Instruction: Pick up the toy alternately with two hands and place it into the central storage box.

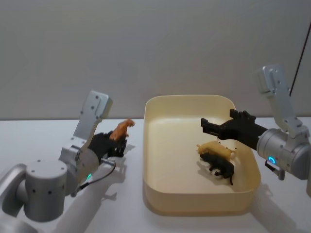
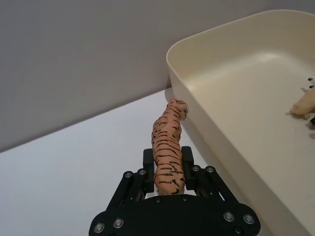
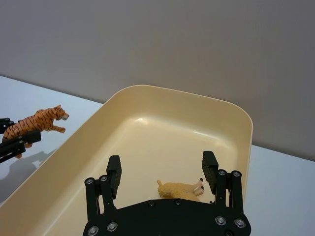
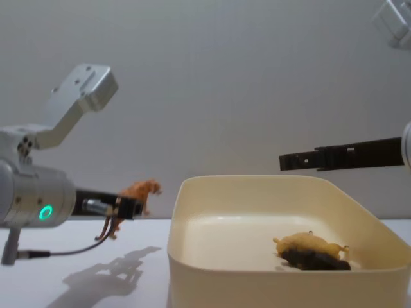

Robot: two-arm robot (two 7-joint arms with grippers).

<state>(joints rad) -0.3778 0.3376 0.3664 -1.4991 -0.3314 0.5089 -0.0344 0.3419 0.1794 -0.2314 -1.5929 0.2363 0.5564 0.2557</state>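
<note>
An orange striped toy tiger (image 2: 168,147) is held above the table, left of the box, with my left gripper (image 2: 166,158) shut on its hindquarters; its head points toward the box. From the head view the tiger (image 1: 121,129) and left gripper (image 1: 118,144) sit just left of the cream-yellow central storage box (image 1: 160,200). My right gripper (image 3: 161,169) hovers open over the box's right half (image 1: 206,124), empty. Below it lie a tan toy animal (image 1: 216,149) and a dark toy animal (image 1: 221,167) on the box floor.
The box (image 4: 212,282) takes up the middle and right of the white table (image 1: 29,141). Bare tabletop lies to the left, under and beside the left arm. A plain grey wall stands behind.
</note>
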